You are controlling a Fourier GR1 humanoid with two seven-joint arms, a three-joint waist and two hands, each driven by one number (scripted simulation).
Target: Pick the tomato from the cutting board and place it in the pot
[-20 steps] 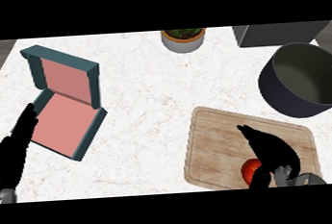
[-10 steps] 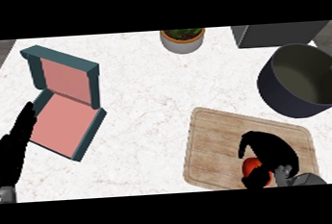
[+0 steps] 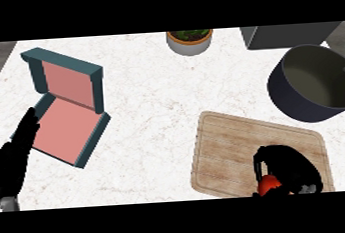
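Right hand [image 3: 290,167] curls round the tomato [image 3: 268,185] on the cutting board [image 3: 225,150].

White marble counter [image 3: 152,94] with cutting board [image 3: 229,145], pot [image 3: 318,84], open box [image 3: 64,112], planter [image 3: 190,40].
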